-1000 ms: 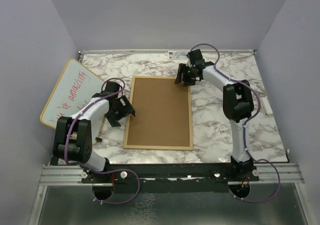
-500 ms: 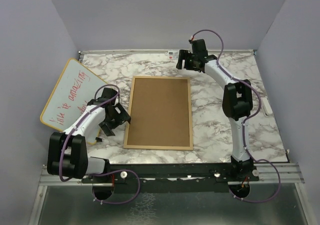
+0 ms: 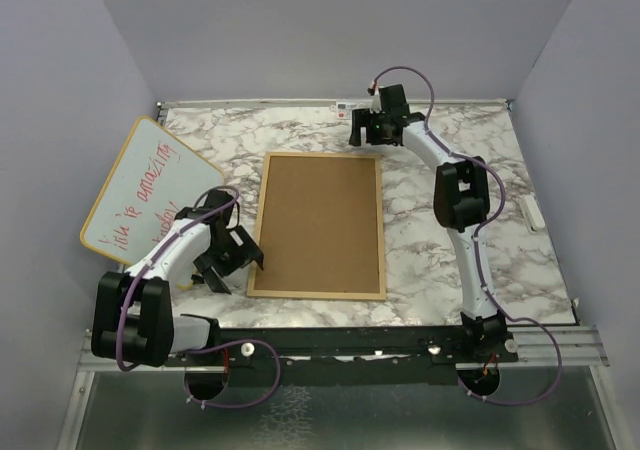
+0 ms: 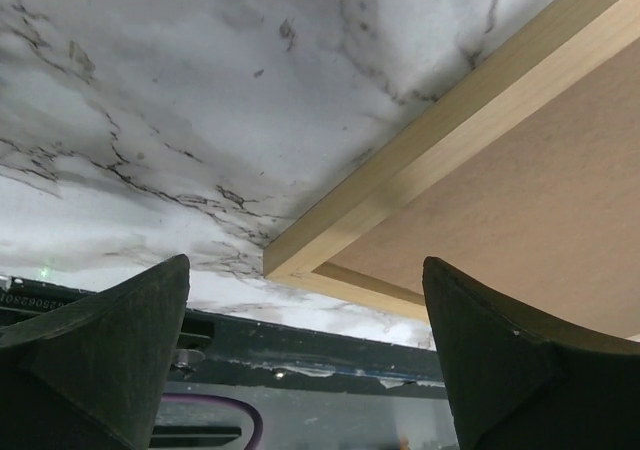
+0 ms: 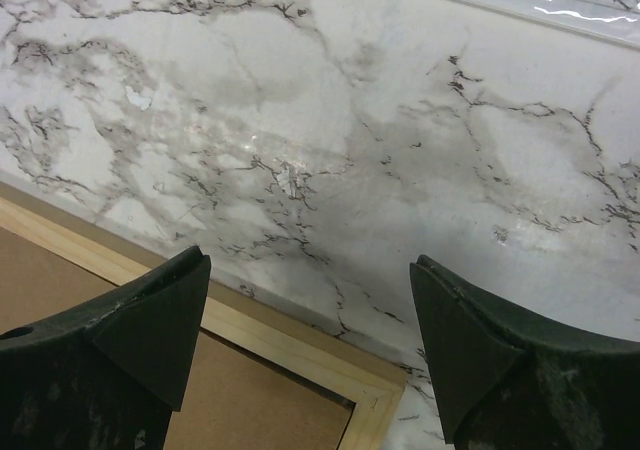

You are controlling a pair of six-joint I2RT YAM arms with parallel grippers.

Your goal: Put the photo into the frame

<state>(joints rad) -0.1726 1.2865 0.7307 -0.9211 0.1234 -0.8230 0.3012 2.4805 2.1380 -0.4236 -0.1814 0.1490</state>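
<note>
The frame [image 3: 315, 293] of thin light wood lies flat mid-table with the brown backing board [image 3: 320, 220] filling it. The photo is hidden. My left gripper [image 3: 232, 265] is open and empty, just left of the frame's near-left corner. In the left wrist view that corner [image 4: 330, 245] and the backing board [image 4: 520, 190] sit between the spread fingers of the left gripper [image 4: 305, 261]. My right gripper [image 3: 360, 133] is open and empty, above the table just behind the frame's far-right corner. The right wrist view shows the right gripper [image 5: 310, 260] over that corner [image 5: 380, 390].
A round-cornered whiteboard [image 3: 145, 185] with red handwriting leans at the left wall. A small white object [image 3: 533, 213] lies near the right wall. A labelled strip [image 3: 345, 107] runs along the table's back edge. The black base rail [image 3: 340, 342] lies along the front.
My left gripper moved toward the front along the frame's left side to its near-left corner. My right gripper moved back from the frame's far edge toward the rear. Both stayed open.
</note>
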